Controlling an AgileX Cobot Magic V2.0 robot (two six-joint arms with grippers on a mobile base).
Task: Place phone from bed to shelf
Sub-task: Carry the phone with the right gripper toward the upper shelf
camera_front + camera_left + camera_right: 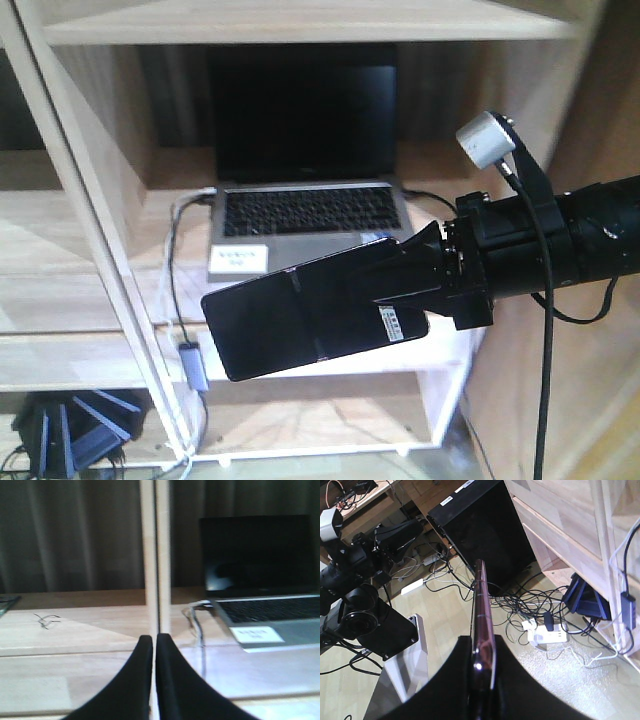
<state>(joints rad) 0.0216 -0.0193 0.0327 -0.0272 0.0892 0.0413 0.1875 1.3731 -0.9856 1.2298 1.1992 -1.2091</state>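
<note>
Right gripper (400, 285): clamped on the phone (310, 315), holding it by the end that carries the white sticker (392, 322). The rest of its length hangs out unsupported toward lower left. In my right wrist view the phone is seen edge-on, pinched across its flat faces, pink rim showing.

Handling, as I judge it: light, stiff, glossy and probably slippery. The glass faces are fragile, so a flat set-down is needed, not a drop. A hold nearer the middle would be steadier.

Location: the phone is in the air at mid frame, in front of the laptop (305, 215) and clear of the shelf (75, 630). No bed in view.

Arm pose: my right arm reaches in nearly level from the right edge, with the phone's free end dipping.

Left gripper (153, 641): closed on nothing, facing an upright.
</note>
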